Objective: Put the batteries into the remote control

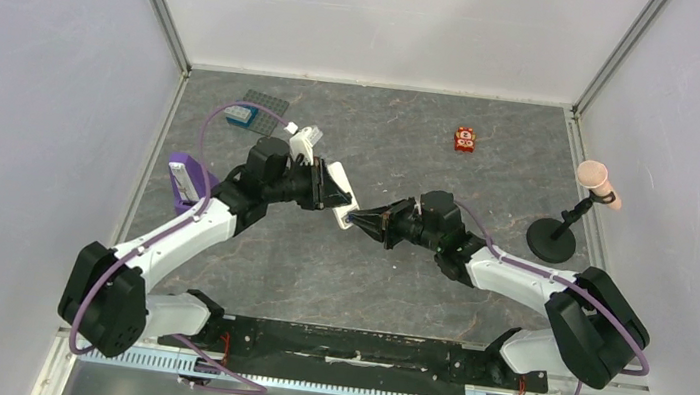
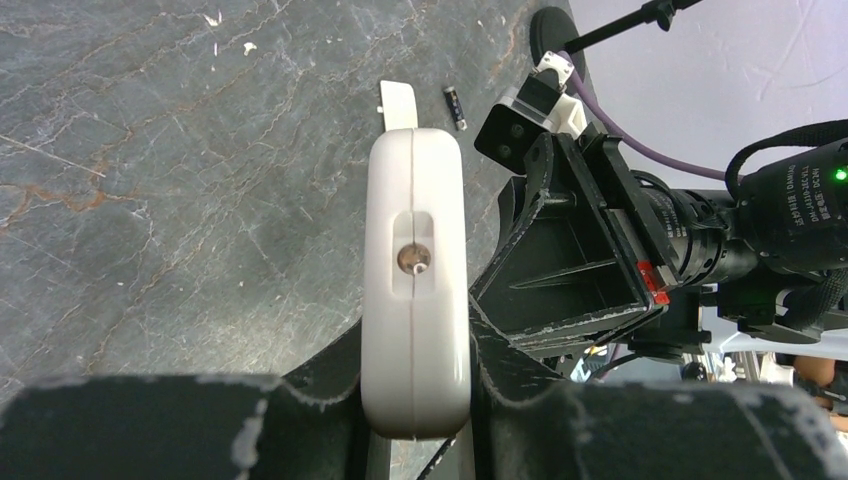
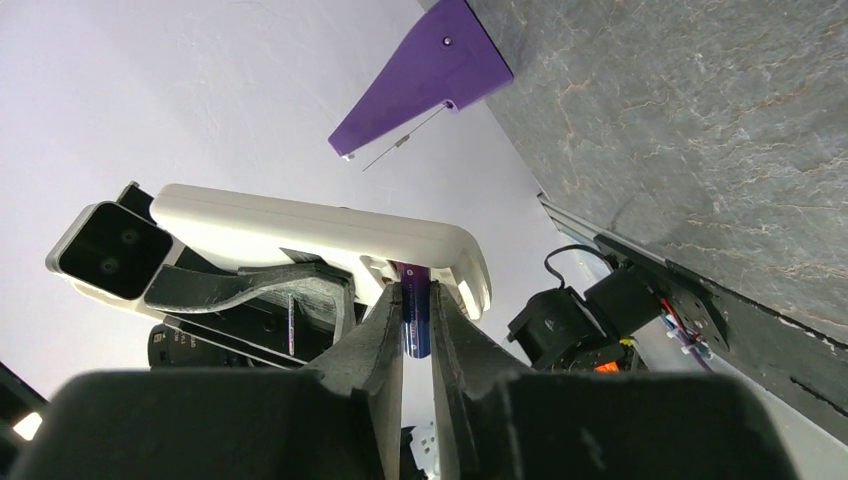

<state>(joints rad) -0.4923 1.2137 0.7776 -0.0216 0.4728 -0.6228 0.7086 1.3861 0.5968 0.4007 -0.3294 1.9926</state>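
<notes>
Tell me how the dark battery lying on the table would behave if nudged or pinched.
The dark battery is a thin cylinder lying on its side on the flat table, so a sideways push would probably roll it. It looks tiny and smooth: likely light, and apt to slip from a pinch.

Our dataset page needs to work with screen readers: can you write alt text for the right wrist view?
The right gripper pinches a bluish-purple battery between its dark fingers, the battery's far end meeting the white remote. A purple stand and the grey table lie beyond.
</notes>
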